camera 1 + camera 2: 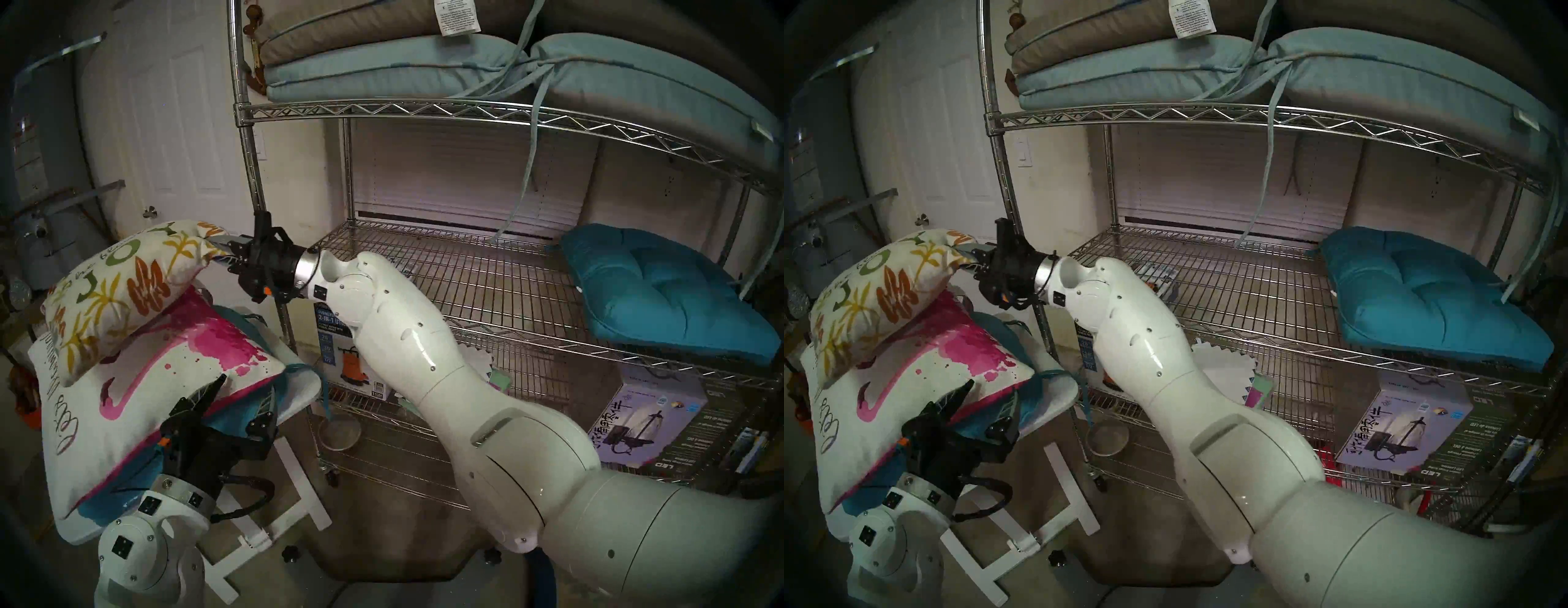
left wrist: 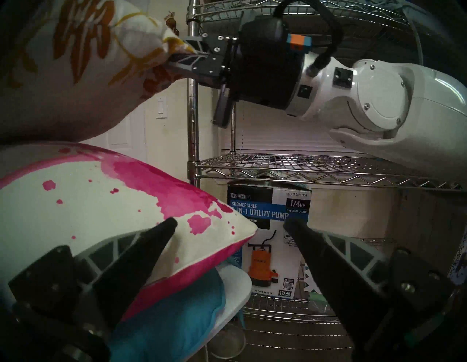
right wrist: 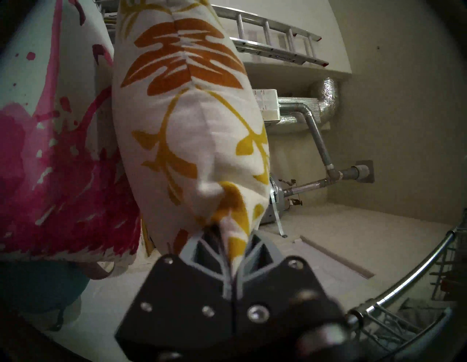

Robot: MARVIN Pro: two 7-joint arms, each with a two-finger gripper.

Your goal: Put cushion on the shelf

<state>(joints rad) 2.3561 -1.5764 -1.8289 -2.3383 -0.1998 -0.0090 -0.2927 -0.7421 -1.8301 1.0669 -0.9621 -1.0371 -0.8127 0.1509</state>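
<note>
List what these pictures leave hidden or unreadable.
- Head view: the pump box is half hidden by the right arm.
- Head view: the flamingo cushion's lettering is too distorted to read.
- Right wrist view: the right gripper's fingertips are buried in the leaf-print cushion.

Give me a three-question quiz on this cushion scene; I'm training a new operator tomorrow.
1. True or false: the right gripper is shut on a corner of the leaf-print cushion.
2. The left gripper is: A) open, holding nothing B) shut on the flamingo cushion.
3. What colour is the cushion already lying on the wire shelf's middle tier?

Key: 1 true; 2 A; 3 teal.
</note>
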